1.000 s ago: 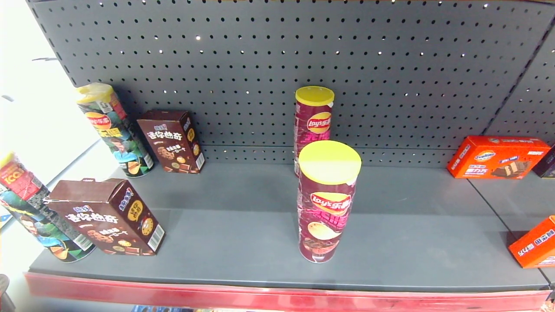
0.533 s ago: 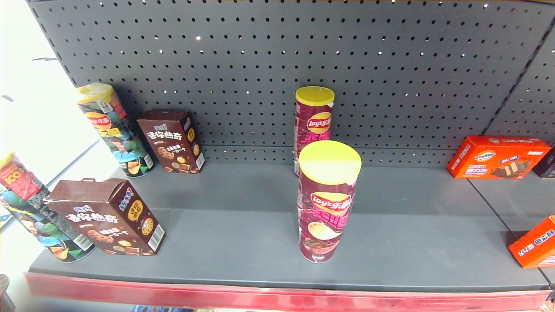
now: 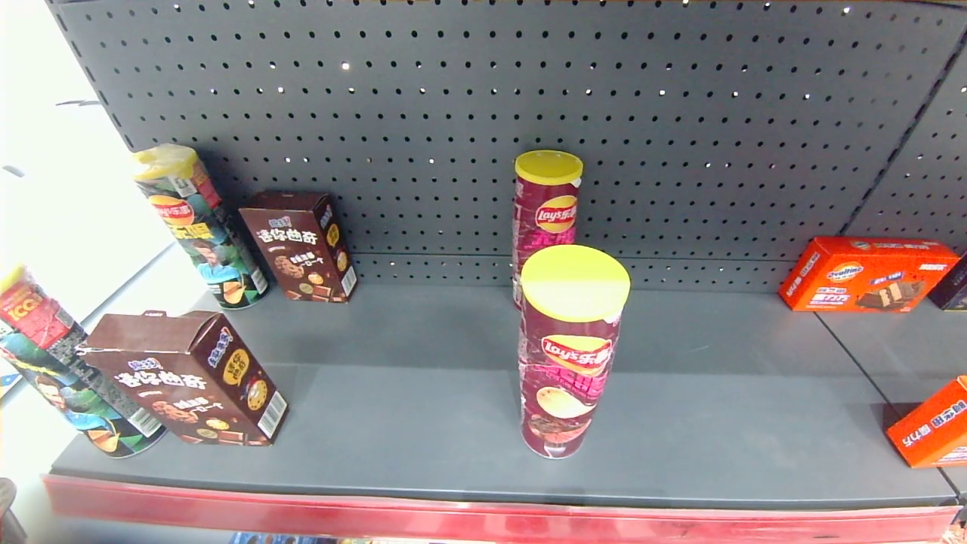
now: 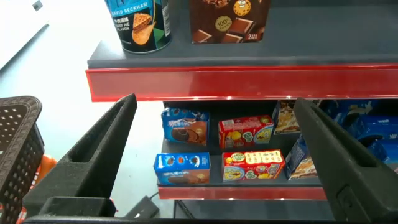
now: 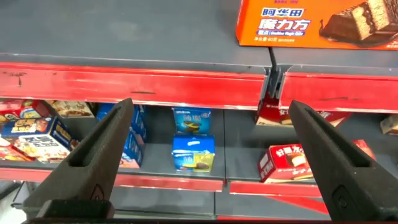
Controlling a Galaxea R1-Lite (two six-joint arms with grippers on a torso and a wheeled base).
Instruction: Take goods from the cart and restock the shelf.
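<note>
Two maroon chip cans with yellow lids stand mid-shelf, one near the front (image 3: 570,355) and one at the back (image 3: 547,211). Brown cookie boxes (image 3: 185,385) (image 3: 302,245) and dark-green chip cans (image 3: 200,227) (image 3: 68,378) stand at the left. Orange boxes (image 3: 865,273) (image 3: 933,427) lie at the right. My left gripper (image 4: 214,101) is open and holds nothing; it hangs before the red shelf edge (image 4: 249,82), below a can (image 4: 140,25) and a brown box (image 4: 227,22). My right gripper (image 5: 210,102) is open with nothing in it, before the red edge (image 5: 137,84) under an orange box (image 5: 317,22).
The grey shelf (image 3: 423,408) has free room between the goods, backed by a pegboard wall (image 3: 483,91). Lower shelves hold blue and red boxes (image 4: 183,168) (image 5: 193,152) (image 5: 283,163). A black mesh basket (image 4: 18,149) stands beside the left gripper.
</note>
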